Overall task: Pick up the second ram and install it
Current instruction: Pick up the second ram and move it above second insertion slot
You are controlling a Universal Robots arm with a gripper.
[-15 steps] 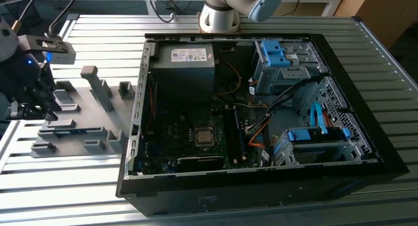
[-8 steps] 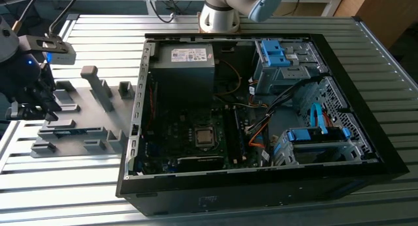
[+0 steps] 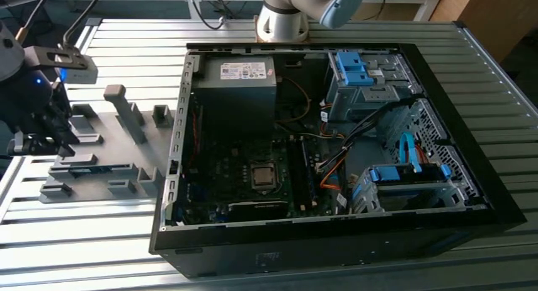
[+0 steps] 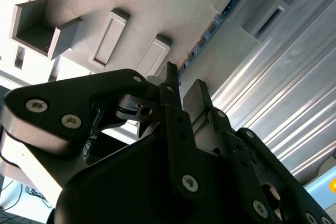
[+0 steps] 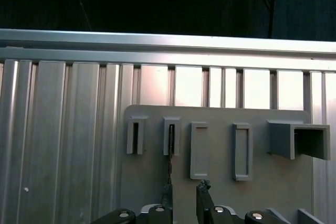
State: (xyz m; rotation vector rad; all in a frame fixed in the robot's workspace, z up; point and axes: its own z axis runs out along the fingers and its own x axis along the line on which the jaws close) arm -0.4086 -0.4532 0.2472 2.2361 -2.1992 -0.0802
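Note:
The second ram [image 5: 170, 139] stands on edge in a slot of the grey holder tray [image 5: 273, 182]. In the second wrist view the ram [image 4: 214, 23] is a thin dark strip with blue-green glints, running towards my fingers. My gripper [image 5: 185, 192] hangs open just above the tray, with a clear gap between its fingers. One fingertip [image 5: 168, 199] sits right on the ram's line and the other stands off to the side; the gripper [image 4: 184, 85] holds nothing. In the exterior view the gripper [image 3: 35, 140] is at the far left over the tray [image 3: 118, 171], where the ram [image 3: 91, 169] shows as a bluish strip.
An open black computer case [image 3: 336, 146] lies on the ribbed metal table [image 3: 84, 240] on the exterior view's right, with motherboard, cables and blue drive-bay clips [image 3: 353, 67] inside. The tray has several other empty slots and upright blocks [image 3: 126, 111]. The arm's base [image 3: 281, 20] stands behind the case.

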